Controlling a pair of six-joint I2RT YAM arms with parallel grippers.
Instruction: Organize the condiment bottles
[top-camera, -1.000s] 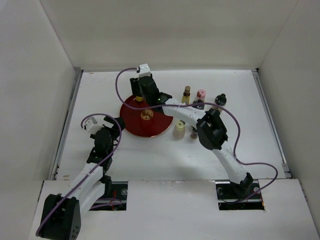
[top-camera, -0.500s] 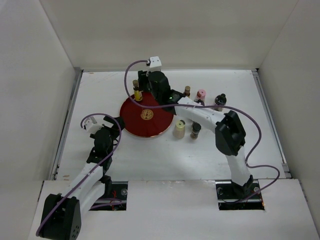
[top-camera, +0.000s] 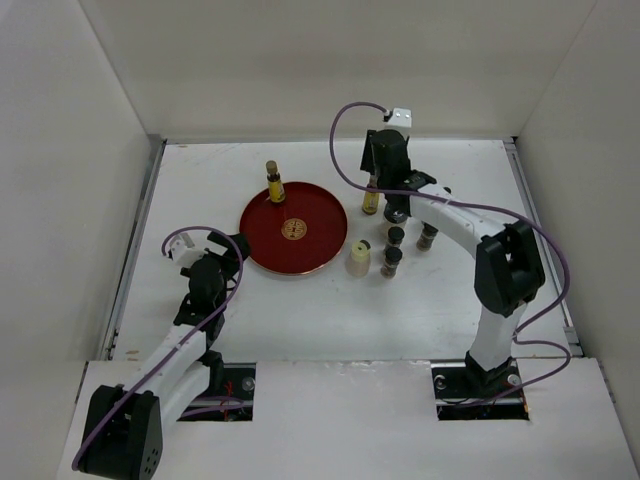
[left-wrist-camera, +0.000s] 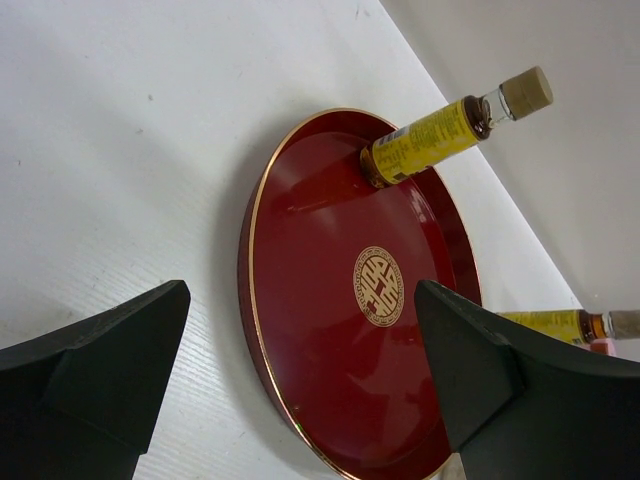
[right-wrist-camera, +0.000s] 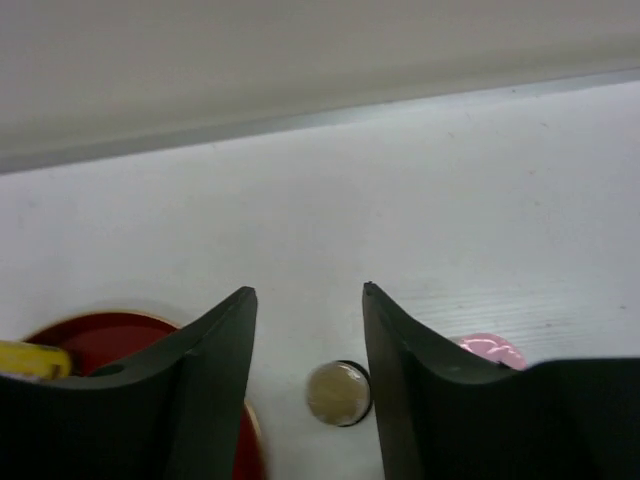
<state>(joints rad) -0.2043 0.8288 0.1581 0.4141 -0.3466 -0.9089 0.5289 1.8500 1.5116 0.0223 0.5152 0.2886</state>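
Note:
The red tray (top-camera: 293, 235) carries one slim yellow bottle (top-camera: 273, 183) standing at its far edge, also in the left wrist view (left-wrist-camera: 440, 135). My right gripper (top-camera: 380, 180) is open and hovers over the second yellow bottle (top-camera: 371, 199); its cork cap (right-wrist-camera: 338, 392) shows below and between my fingers (right-wrist-camera: 308, 292). A pink cap (right-wrist-camera: 488, 350) shows just right of it. The cream-white bottle (top-camera: 358, 259) and three dark-capped shakers (top-camera: 391, 261) stand right of the tray. My left gripper (top-camera: 232, 255) is open and empty at the tray's left rim (left-wrist-camera: 255, 300).
The back wall runs close behind the right gripper. White side walls close the table at left and right. The right arm's purple cable loops over the table's right half.
My right gripper has let go of the yellow bottle on the tray's far edge and swung right, over the second yellow bottle. The left arm has not moved.

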